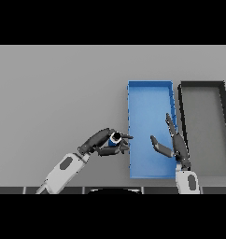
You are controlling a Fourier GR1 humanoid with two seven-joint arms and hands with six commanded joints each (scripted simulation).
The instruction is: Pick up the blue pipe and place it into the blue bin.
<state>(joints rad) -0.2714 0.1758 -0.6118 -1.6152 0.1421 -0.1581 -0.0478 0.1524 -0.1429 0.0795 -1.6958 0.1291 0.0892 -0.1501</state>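
Left hand (105,142) first, seen from the head view: it reaches in from the lower left on its white and grey arm, and its dark fingers and thumb are curled tight around the blue pipe (114,139), which shows as a short blue piece with a dark open end facing up toward the viewer. That hand and its pipe sit just beside the near left edge of the blue bin (150,91), with the fingertips reaching about to the bin's left wall; whether the pipe is lifted off the grey table (54,93) or resting on it I cannot tell from this angle. Over on the other side, the right hand (173,144) comes up from the lower edge and hovers over the right, near part of the blue bin, its fingers straight and spread apart, thumb held out to the left, gripping nothing. The bin itself is a long, shallow tray running away from the robot. Touching or nearly touching its right side lies a dark bin (201,84) of about the same shape.
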